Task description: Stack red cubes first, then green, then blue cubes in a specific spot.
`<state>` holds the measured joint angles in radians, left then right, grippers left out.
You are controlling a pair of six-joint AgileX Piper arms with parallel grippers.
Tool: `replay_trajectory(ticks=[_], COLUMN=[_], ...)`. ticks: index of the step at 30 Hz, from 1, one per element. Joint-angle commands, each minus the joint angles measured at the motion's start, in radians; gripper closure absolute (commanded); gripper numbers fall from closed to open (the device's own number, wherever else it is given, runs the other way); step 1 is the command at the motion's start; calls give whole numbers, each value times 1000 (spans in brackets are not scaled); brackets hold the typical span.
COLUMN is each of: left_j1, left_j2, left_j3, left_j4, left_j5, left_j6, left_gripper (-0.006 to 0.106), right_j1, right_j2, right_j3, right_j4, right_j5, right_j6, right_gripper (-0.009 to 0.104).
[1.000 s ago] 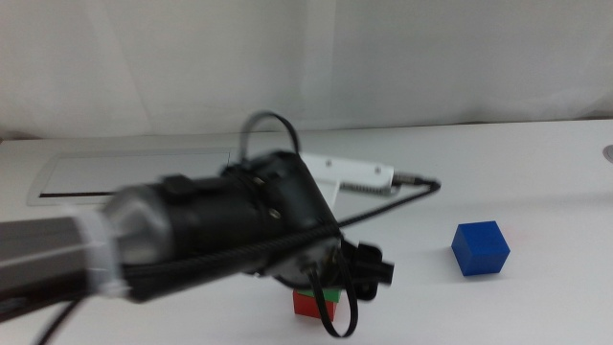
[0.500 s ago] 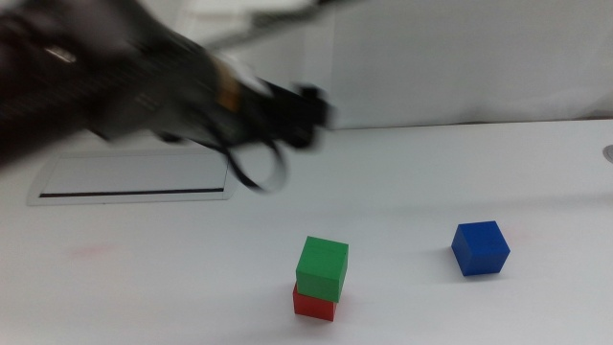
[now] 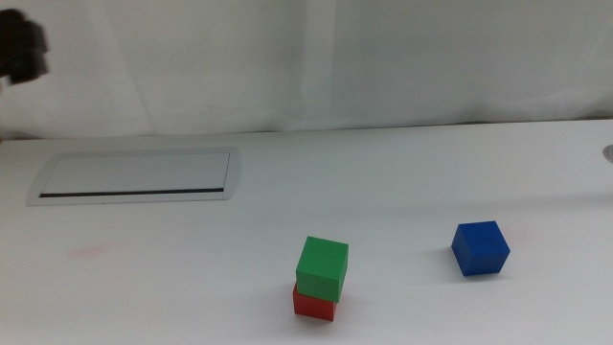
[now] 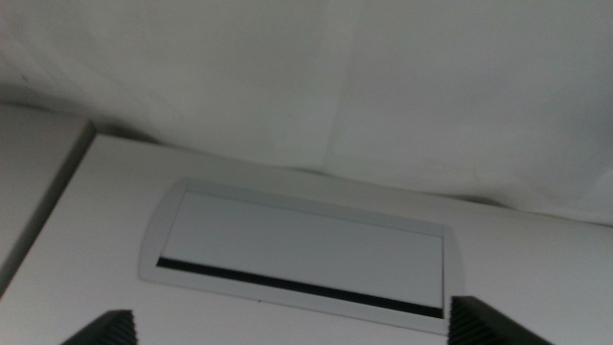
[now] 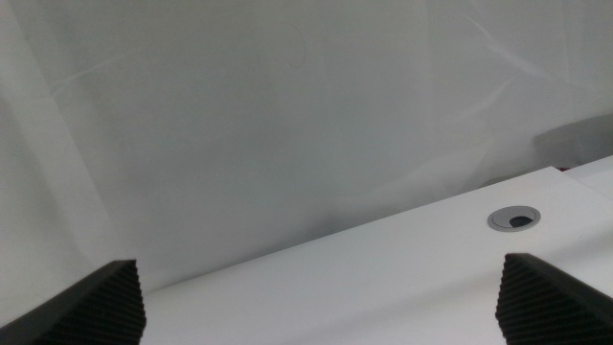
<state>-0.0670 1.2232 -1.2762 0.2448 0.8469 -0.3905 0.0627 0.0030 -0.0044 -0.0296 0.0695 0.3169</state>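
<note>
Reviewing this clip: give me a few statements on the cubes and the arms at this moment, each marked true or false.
1. The green cube sits on the red cube. True.
2. The blue cube tops the stack. False: it rests alone on the table, apart from the stack on its left.
3. The left gripper holds a cube. False: its jaws stand wide apart, nothing between them.
4. The right gripper is open and holds nothing. True.
5. The grey-rimmed panel lies behind the stack, to its left. True.
</note>
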Motion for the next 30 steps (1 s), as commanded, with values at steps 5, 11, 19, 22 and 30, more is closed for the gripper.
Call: replay_trajectory(ticks=[5, 11, 19, 22, 30], left_j1=[8, 8, 8, 8, 8], left_j2=[-289, -651, -907, -920, -920], left_j3=[269, 632, 977, 1104, 1309], left_j4=[-15, -21, -27, -47, -58], left_j5=[-173, -420, -605, -693, -901], left_j6=[32, 68, 76, 76, 6], left_gripper=[59, 103, 103, 103, 103], right_j1=[-3, -3, -3, -3, -3], right_j2=[-33, -33, -33, -33, -21], right_j3=[17, 17, 17, 17, -63], right_j4=[1, 1, 1, -4, -9], right_j5=[-9, -9, -12, -30, 17], right_j6=[-6, -6, -6, -9, -9], right_gripper=[-8, -8, -8, -8, -8])
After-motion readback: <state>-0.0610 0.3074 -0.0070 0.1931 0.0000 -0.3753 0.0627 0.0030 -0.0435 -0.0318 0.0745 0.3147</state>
